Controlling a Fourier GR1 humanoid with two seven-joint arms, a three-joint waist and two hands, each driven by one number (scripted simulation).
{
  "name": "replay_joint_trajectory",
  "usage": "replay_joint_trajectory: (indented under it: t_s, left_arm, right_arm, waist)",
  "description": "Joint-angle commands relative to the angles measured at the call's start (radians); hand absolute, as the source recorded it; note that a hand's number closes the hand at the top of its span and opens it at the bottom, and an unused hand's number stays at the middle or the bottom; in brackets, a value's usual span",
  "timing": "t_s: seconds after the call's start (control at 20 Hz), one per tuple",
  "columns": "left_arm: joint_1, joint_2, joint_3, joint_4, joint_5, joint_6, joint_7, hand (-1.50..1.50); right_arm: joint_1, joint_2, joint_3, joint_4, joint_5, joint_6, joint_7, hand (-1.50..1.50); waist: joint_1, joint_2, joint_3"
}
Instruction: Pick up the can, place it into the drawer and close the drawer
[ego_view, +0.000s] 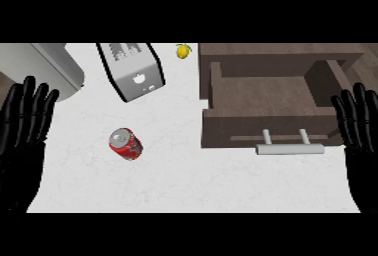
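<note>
While both hands (26, 120) (359, 122) rest with fingers straight, the can (126, 144) stands upright, silver top pointing up.

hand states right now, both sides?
Left hand: open, fingers straight, holding nothing, at the view's left edge.
Right hand: open, fingers straight, holding nothing, at the right edge.

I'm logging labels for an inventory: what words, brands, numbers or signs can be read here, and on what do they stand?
Nothing here can be read as text.
Can: white marks on its red side, too blurred to read.
Toaster: a small light symbol on its front face, shape unclear; no letters or numbers.
Drawer, its handle and the lemon: no markings.
</note>
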Motion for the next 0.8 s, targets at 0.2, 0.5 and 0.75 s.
replay_joint_trajectory:
  t_s: [0.2,0.5,0.75]
  left_arm:
    - [-0.069,0.114,-0.079,0.050,0.383,-0.391,-0.050,-1.50]
    - [-0.065,0.360,0.054,0.263,0.541,-0.610,0.077,-1.50]
    - [-0.051,0.478,0.152,0.354,0.738,-0.766,0.104,-1.50]
  right_arm:
    - [-0.035,0.022,0.036,0.005,-0.033,0.019,-0.003,-1.50]
    - [0.062,0.031,-0.076,0.040,-0.008,-0.092,0.170,-1.50]
    - [0.199,-0.021,-0.166,-0.074,-0.138,-0.002,0.164,-1.50]
  waist:
    - [-0.005,0.044,-0.009]
    - [-0.006,0.045,-0.007]
    - [0.005,0.037,-0.005]
